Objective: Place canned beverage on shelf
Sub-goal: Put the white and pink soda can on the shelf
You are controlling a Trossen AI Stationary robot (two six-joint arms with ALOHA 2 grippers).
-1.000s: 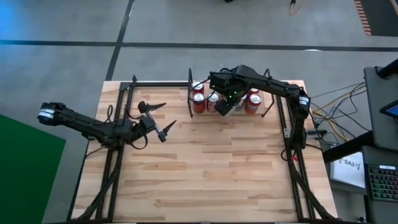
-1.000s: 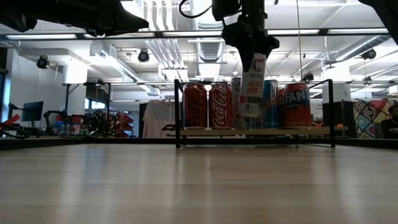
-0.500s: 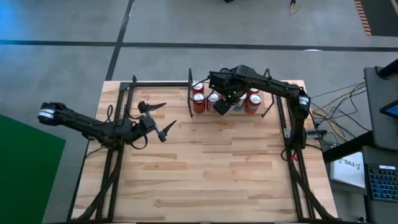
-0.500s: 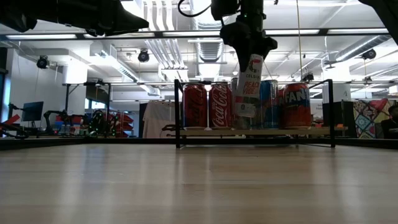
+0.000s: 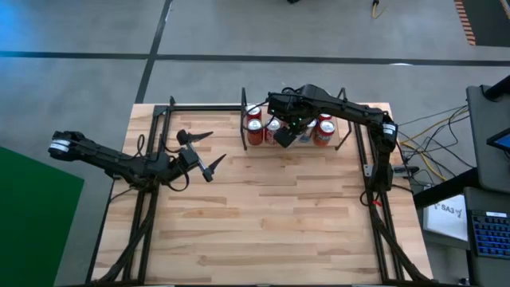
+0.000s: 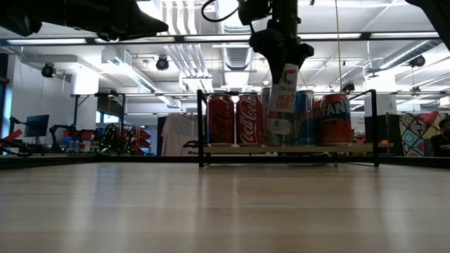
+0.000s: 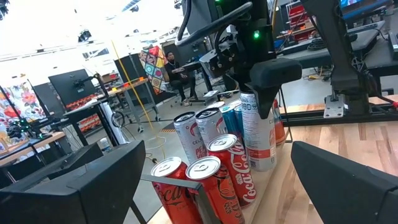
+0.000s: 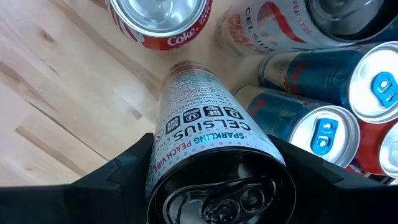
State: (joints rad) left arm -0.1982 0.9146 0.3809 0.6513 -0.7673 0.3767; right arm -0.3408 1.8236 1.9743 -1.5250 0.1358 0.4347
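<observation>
You are at the placing step. Your right gripper [image 6: 283, 60] is clamped on the top of the Celsius can [image 6: 280, 100] and holds it, slightly tilted, at the front edge of the shelf [image 6: 288, 149], just beside the Coke cans [image 6: 235, 119]. In the low view the can's base looks clear of the board, though the gap is hard to judge.

The next move, as I read it, calls for you to square the can upright, ease it down into the free spot between the Coke cans and the blue cans [image 8: 323, 134], and let go only once the base sits flat. A tilted drop could knock a neighbour.

Your left gripper [image 5: 201, 153] waits with fingers spread wide over the table's left side, well apart from the shelf.

From above, the right arm [image 5: 343, 112] covers much of the shelf, so you cannot see how much room is left. The wrist view hides the can's base.
</observation>
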